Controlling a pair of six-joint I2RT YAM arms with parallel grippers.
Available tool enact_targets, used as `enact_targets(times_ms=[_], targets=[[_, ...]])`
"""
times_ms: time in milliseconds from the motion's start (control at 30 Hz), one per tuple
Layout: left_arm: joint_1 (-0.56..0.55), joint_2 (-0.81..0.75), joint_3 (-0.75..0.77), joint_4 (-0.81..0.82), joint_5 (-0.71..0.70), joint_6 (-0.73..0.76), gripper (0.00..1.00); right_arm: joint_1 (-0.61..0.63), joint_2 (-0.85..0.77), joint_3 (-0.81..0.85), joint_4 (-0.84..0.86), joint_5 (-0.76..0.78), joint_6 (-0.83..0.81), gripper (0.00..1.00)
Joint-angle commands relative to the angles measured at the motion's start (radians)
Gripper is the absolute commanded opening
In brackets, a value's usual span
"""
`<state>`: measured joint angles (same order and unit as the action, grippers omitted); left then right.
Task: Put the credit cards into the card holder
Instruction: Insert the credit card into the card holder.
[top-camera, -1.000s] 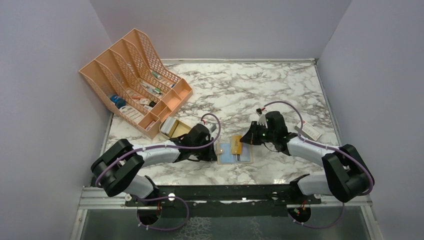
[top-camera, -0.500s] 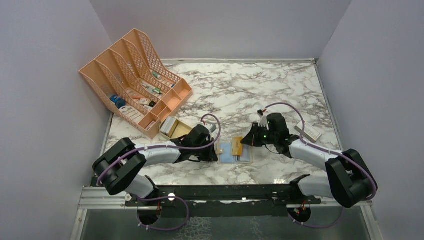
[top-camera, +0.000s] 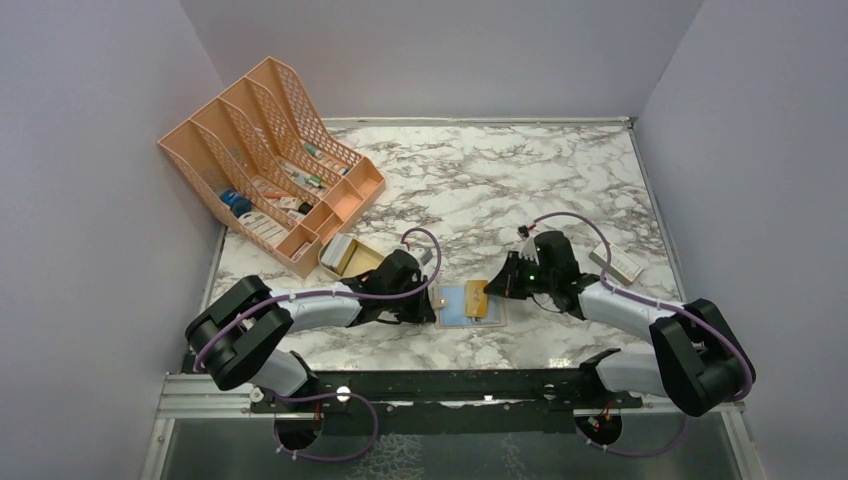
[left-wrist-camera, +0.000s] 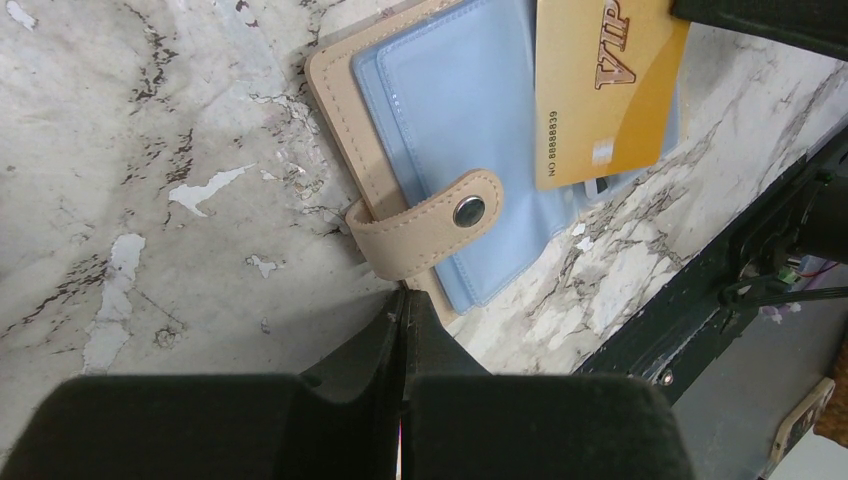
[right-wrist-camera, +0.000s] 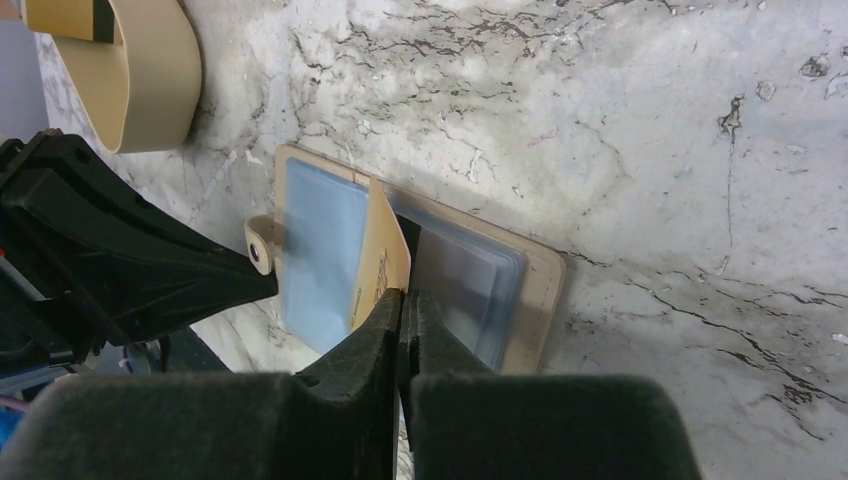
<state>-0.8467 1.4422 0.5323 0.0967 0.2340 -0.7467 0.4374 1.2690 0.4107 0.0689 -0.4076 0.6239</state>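
The card holder (top-camera: 458, 310) lies open on the marble, tan with pale blue pockets (left-wrist-camera: 450, 110) and a snap strap (left-wrist-camera: 430, 225). My left gripper (top-camera: 432, 300) is shut, its tips (left-wrist-camera: 403, 298) pinching the holder's tan left edge just below the strap. My right gripper (top-camera: 492, 286) is shut on a gold credit card marked VIP (left-wrist-camera: 600, 90). It holds the card tilted on edge (right-wrist-camera: 381, 258) over the holder's middle, at the mouth of a clear pocket (right-wrist-camera: 465, 275). The right gripper's tips (right-wrist-camera: 402, 300) hide the card's near end. No pale grey-blue cards lie loose on the marble.
An orange mesh file rack (top-camera: 265, 160) stands at the back left. A beige oval dish (top-camera: 348, 255) with cards in it sits just behind my left arm and shows in the right wrist view (right-wrist-camera: 150, 70). A white box (top-camera: 618, 262) lies at the right edge.
My right gripper has moved slightly down with the gold card, keeping it over the holder's middle. The left gripper has not moved.
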Motion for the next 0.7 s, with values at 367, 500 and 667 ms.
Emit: enact_targets(times_ms=[367, 500, 667], targets=[[-0.006, 0.029, 0.01, 0.017, -0.016, 0.024, 0.0, -0.003, 0.064, -0.014, 0.037, -0.07, -0.027, 0.01], [-0.006, 0.027, 0.012, 0.019, -0.021, 0.026, 0.0, -0.003, 0.075, 0.004, 0.044, -0.077, -0.028, 0.01], [-0.006, 0.027, 0.011, 0.024, -0.012, 0.021, 0.0, -0.003, 0.114, 0.026, 0.055, -0.097, -0.039, 0.01]])
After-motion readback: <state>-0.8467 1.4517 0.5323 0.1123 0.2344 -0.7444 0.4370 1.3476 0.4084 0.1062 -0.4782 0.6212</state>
